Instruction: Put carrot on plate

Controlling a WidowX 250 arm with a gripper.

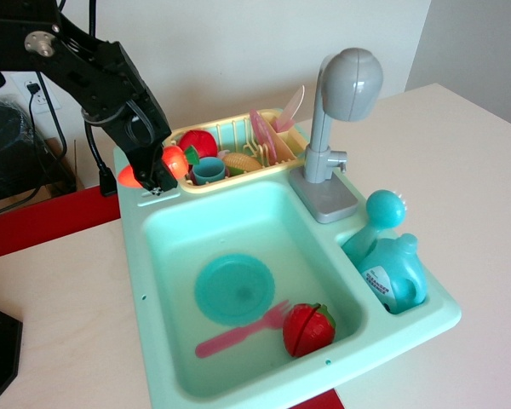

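Note:
My black gripper point(156, 170) is shut on the orange toy carrot point(172, 160), held above the sink's back left corner, next to the yellow rack. The carrot's orange ends show on both sides of the fingers, with a bit of green toward the rack. The round teal-blue plate point(234, 289) lies flat on the sink basin floor, well in front of and below the gripper, to its right.
A pink fork point(238, 332) and a red strawberry-like toy point(307, 329) lie in the mint sink point(149, 281) beside the plate. The yellow rack point(238, 128) holds a red toy, a teal cup point(209, 170) and upright pink plates. A grey faucet point(341, 111) and a teal bottle point(390, 264) stand at right.

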